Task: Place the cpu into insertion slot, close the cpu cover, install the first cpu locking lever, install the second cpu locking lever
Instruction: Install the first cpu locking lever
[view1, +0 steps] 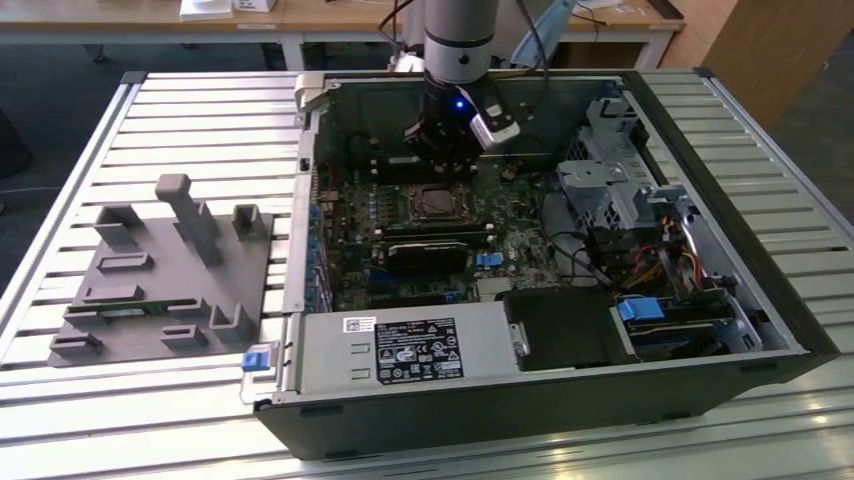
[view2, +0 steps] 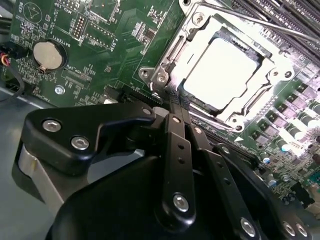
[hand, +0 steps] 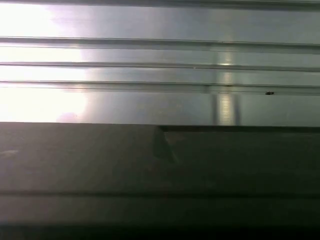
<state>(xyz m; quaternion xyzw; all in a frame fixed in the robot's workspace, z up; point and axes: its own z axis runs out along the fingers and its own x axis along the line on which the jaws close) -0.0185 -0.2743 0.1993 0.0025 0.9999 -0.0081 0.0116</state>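
The cpu (view2: 223, 74) sits in the insertion slot (view2: 280, 107), upper right of the second wrist view, with the cpu cover (view2: 187, 37) closed over its edges. Nearest to you, the tool (view2: 176, 107) has its fingers pressed together, holding nothing, just beside the socket's corner. In the exterior view's upper centre, your tool (view1: 441, 160) hangs inside the computer case (view1: 534, 400) on the slatted counter (view1: 160, 120).

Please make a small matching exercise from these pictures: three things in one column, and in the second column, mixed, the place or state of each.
1. cpu
2. end effector
3. coin battery

A. round and silver, on the green board
B. shut, at the socket's edge
C. seated in the insertion slot, under the cpu cover

Pairs: 1-C, 2-B, 3-A
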